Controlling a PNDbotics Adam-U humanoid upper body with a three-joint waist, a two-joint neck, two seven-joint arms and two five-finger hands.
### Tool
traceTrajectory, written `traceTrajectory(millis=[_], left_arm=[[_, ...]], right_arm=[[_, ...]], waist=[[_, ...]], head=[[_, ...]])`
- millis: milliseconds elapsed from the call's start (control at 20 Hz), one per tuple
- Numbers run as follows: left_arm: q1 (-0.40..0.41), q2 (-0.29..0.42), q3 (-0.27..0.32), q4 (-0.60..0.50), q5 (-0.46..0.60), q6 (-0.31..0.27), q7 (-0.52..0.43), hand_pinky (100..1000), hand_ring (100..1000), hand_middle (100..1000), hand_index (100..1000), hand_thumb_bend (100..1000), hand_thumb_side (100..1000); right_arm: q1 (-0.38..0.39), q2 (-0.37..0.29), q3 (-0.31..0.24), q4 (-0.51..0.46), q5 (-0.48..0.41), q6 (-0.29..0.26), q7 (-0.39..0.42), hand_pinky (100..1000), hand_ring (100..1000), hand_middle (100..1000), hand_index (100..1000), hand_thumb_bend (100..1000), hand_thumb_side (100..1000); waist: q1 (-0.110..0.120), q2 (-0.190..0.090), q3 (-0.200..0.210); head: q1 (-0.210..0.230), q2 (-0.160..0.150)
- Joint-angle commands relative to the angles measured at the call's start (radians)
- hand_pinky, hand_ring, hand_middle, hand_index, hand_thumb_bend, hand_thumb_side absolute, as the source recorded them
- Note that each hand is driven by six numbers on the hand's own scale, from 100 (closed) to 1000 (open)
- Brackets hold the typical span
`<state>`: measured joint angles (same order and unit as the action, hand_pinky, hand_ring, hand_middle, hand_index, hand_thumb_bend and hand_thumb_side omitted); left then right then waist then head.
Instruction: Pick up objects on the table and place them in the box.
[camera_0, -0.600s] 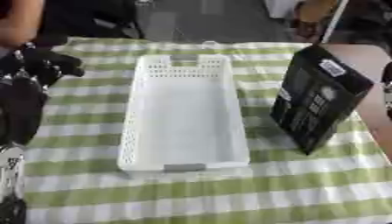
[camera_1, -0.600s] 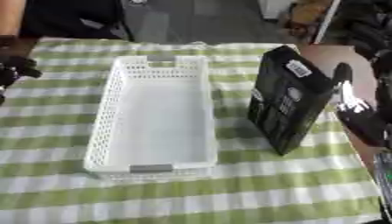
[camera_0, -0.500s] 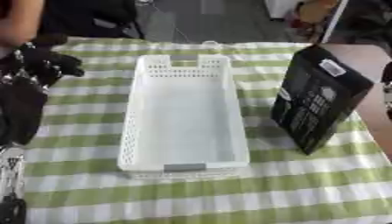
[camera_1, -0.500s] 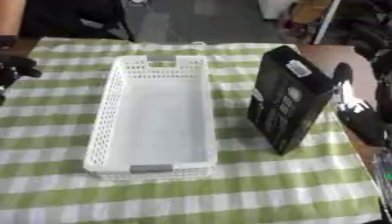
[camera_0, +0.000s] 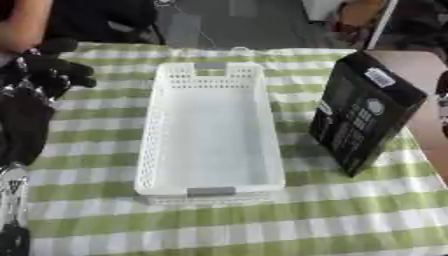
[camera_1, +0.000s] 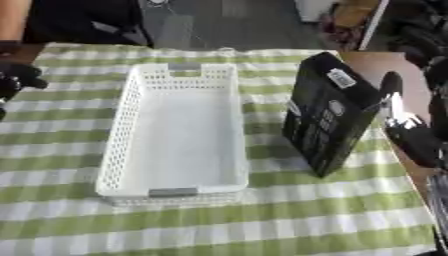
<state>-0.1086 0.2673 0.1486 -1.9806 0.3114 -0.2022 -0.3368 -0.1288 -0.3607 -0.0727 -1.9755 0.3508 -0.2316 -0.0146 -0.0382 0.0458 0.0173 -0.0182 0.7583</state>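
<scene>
Box (camera_0: 210, 135), white and perforated, lies lengthwise mid-bench on the green-and-white checked cloth (camera_0: 262, 225), nothing inside it. Just right of it a black carton (camera_1: 328, 112) stands tilted near the bench's (camera_1: 372, 60) right edge. Left robot hand (camera_0: 48, 72) hovers over the left edge with fingers open, holding nothing. Right robot hand (camera_1: 407, 130) shows at the right edge beside the carton; I cannot tell how its fingers stand.
</scene>
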Motion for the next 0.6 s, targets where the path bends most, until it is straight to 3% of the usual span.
traceTrajectory(millis=[50,350,600], left_arm=[[-0.009,0.007,0.000,-0.019,0.000,-0.001,-0.002,668,667,812,697,466,838],[-0.009,0.007,-0.001,-0.019,0.000,-0.001,-0.002,668,667,812,697,467,838],[-0.010,0.008,-0.001,-0.019,0.002,-0.001,-0.003,668,667,812,697,467,837]], right_arm=[[-0.016,-0.016,0.000,-0.009,0.025,-0.004,0.015,908,969,906,921,160,589],[-0.030,-0.031,0.002,-0.023,0.175,-0.030,0.059,874,940,905,882,257,545],[-0.032,-0.028,0.012,-0.024,0.257,-0.041,0.092,871,943,914,877,410,447]], waist=[[0.001,-0.008,0.000],[0.001,-0.009,0.000],[0.001,-0.009,0.001]], head=[[-0.007,-0.014],[-0.007,-0.014],[-0.008,-0.015]])
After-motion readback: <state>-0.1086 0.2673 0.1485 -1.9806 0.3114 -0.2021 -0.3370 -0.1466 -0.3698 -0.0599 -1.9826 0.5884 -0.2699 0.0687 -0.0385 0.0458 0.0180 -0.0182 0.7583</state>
